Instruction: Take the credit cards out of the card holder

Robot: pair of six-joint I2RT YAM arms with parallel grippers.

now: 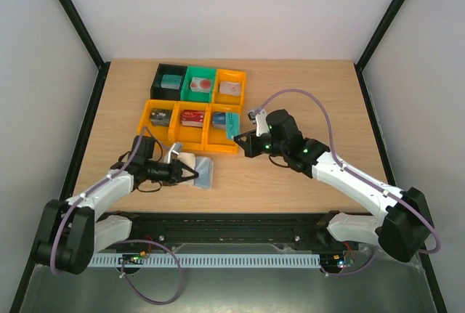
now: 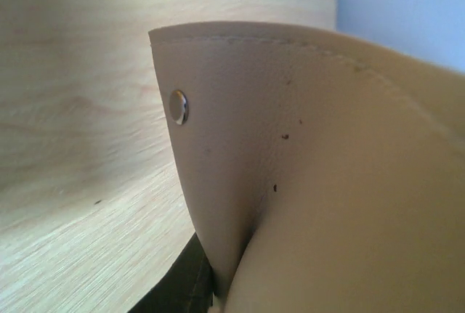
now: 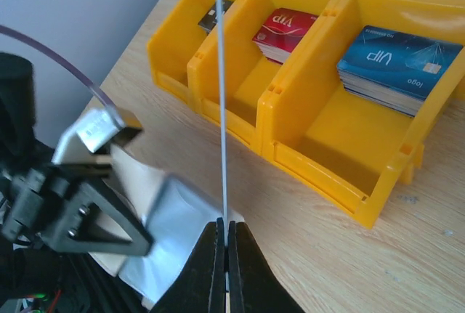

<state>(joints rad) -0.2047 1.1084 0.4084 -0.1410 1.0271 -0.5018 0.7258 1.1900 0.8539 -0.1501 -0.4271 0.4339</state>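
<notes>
We see the left gripper [image 1: 187, 173] clamped on the tan flap of the card holder [image 1: 200, 171], low on the table [image 1: 290, 182], while the right gripper [image 3: 224, 244] pinches one credit card [image 3: 220, 110] edge-on, already out, above the orange bins [image 3: 320, 175]; whether more sit inside, we cannot tell.

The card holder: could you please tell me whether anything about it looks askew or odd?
Yes: the holder isn't lying flat; its tan flap curls upward, creased where the left gripper pinches it.
</notes>
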